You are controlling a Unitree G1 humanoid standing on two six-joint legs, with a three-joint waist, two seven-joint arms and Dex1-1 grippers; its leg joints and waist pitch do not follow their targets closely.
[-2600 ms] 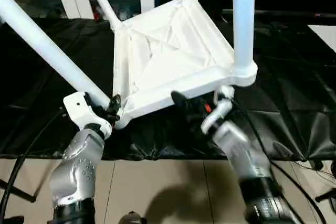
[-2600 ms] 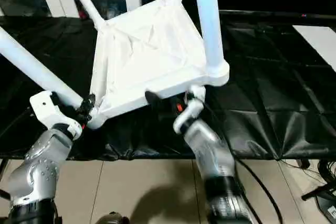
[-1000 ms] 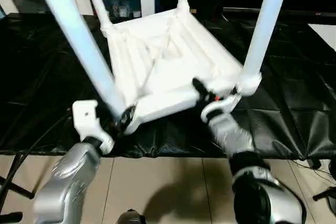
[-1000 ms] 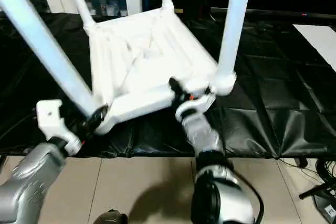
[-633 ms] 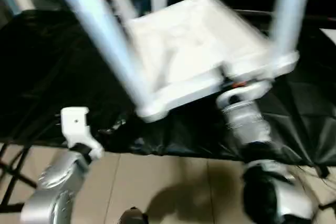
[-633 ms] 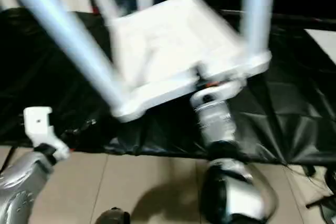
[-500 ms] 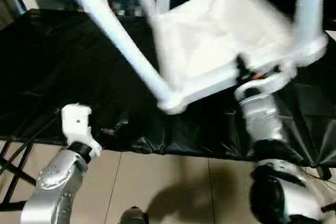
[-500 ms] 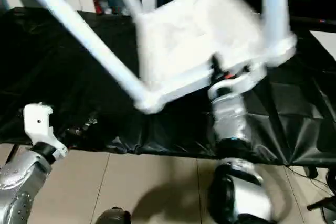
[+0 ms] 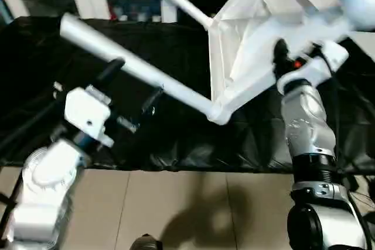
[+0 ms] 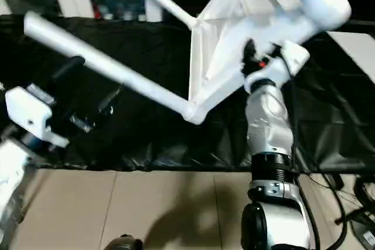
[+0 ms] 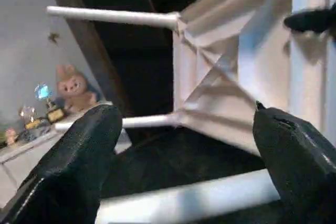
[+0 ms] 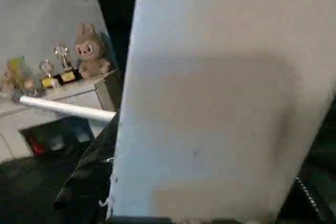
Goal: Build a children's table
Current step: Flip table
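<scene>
The children's table (image 9: 258,39) is held tilted above the black-draped bench (image 9: 35,86), legs pointing left. Its edge is clamped by the right gripper (image 9: 284,62). The left gripper (image 11: 184,182) is seen spread wide, empty.

My forearms are silver metal shells, rounded and dotted with small screw heads, each joined by a black ribbed collar to the next segment. The left gripper (image 9: 132,106) sits behind a boxy white wrist housing. The right gripper (image 9: 281,57) has black fingers, a white bracket and a small red mark.
</scene>
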